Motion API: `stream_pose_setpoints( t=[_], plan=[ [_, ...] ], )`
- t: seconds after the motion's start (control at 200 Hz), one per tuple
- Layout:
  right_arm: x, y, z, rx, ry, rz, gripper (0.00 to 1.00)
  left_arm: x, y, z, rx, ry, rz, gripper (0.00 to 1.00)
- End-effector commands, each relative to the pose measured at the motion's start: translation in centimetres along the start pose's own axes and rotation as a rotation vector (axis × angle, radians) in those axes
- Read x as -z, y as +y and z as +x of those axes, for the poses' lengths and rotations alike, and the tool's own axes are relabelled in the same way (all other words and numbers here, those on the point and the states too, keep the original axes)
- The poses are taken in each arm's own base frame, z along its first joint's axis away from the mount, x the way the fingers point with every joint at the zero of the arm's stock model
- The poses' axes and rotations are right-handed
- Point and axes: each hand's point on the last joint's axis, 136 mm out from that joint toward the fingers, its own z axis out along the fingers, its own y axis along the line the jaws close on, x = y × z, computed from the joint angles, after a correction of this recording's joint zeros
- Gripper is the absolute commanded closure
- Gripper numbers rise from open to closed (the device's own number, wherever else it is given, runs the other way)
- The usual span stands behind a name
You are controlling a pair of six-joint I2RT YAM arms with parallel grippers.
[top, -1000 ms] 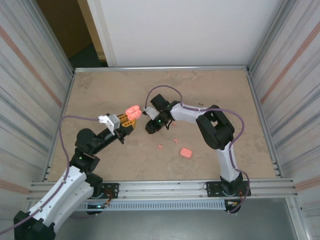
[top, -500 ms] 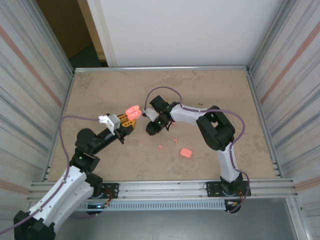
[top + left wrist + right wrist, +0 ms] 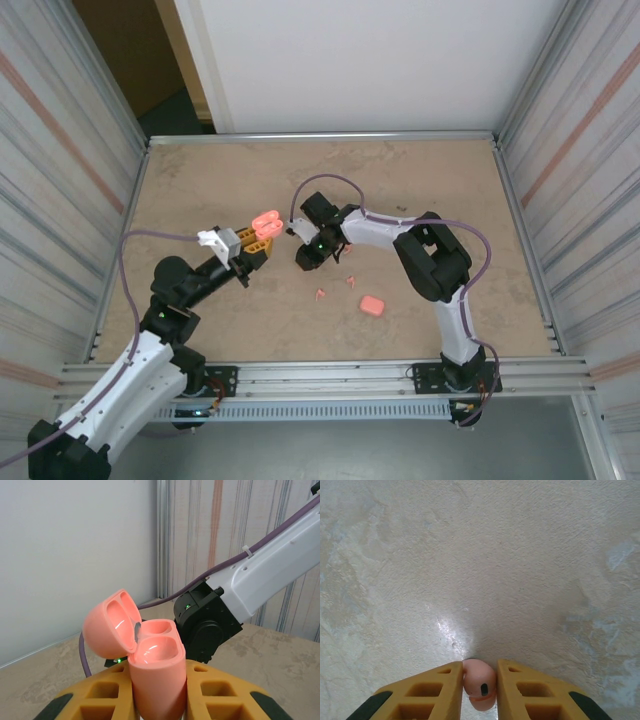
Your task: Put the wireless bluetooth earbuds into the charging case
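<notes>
Earbud is pinched between the right pincer's two fingers, low over the desk; stem direction hidden. The open case is clamped in the left pincer, mouth up, lid swung back, both wells look empty. From above, the case sits to the right pincer's left, near but apart. Right arm carries; probably needs a lift, then a turn toward the wells. Loose earbuds and a closed case lie nearer the bases, off that path. Walls well clear.
</notes>
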Motion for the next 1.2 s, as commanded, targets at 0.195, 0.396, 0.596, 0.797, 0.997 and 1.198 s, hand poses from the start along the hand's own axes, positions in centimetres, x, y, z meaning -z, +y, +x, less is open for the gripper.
stream_pose_setpoints(
  t=[0.195,0.396,0.596,0.797,0.997,1.198],
  plan=[
    [2.4,0.9,0.1,0.02,-0.032,0.022,0.82,0.0,0.0,-0.4,-0.017,-0.024,-0.001,1.0],
    [5.6,1.2,-1.3,0.048,-0.142,0.065,0.82,-0.2,0.1,0.0,-0.001,-0.016,-0.002,1.0],
    [9.8,1.6,-2.4,0.08,-0.258,0.131,0.82,-0.9,0.3,1.1,0.029,-0.002,0.001,1.0],
    [14.2,2.4,-3.3,0.113,-0.374,0.192,0.82,-1.7,0.7,2.3,0.058,0.024,0.001,1.0],
    [18.2,3.7,-4.1,0.152,-0.494,0.228,0.82,-2.4,1.1,3.5,0.08,0.05,0.002,1.0],
    [21.6,5.7,-5.0,0.2,-0.595,0.233,0.81,-3.1,1.1,4.4,0.104,0.068,0.02,1.0]
  ],
)
